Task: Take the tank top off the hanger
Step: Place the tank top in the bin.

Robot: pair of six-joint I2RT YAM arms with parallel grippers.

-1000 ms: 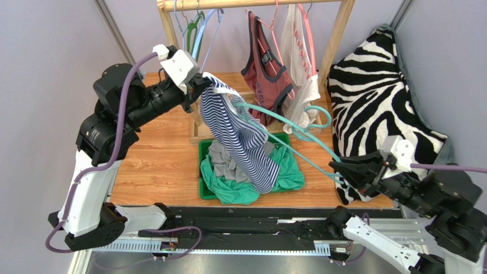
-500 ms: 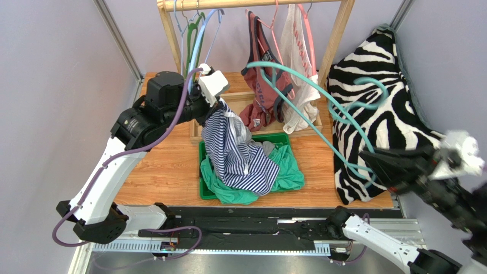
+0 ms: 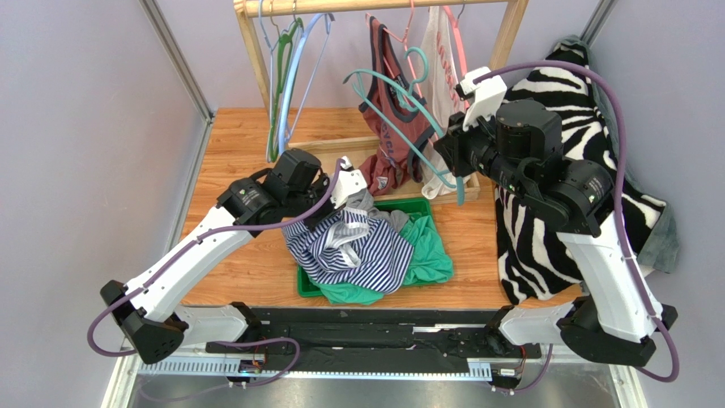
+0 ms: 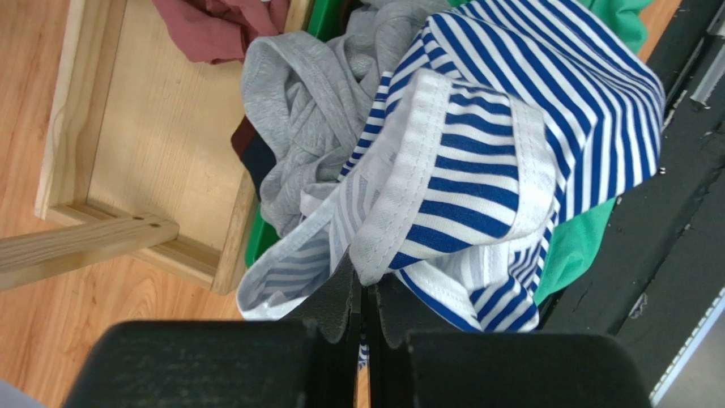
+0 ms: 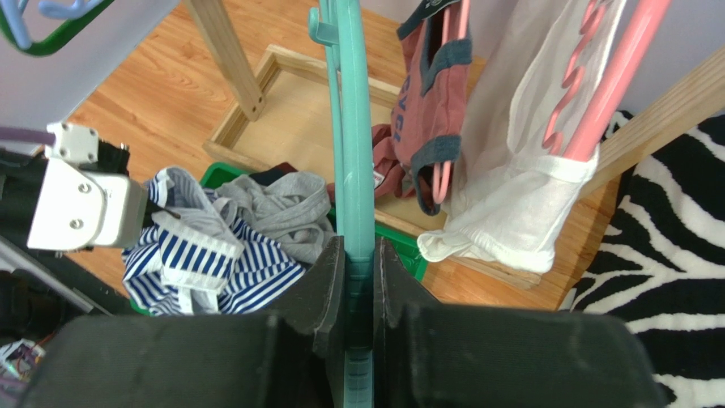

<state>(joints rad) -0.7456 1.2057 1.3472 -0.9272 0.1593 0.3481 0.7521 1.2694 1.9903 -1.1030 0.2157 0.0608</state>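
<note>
The left gripper (image 4: 364, 293) pinched the evidently limp, light tank top (image 4: 485, 178) at its banded edge; the right gripper (image 5: 356, 255) clamped the hanger (image 5: 353, 144).

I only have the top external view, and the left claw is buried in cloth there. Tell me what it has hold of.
Observer: In the left wrist view, the left claw is shut on a white-trimmed edge of the blue-striped tank top.
Operator: Now report the other arm's grip.
Observer: The right wrist view shows the right claw shut on the teal hanger. The hanger's bar runs straight up from between the fingers, and there is no cloth on the part in view.
</note>
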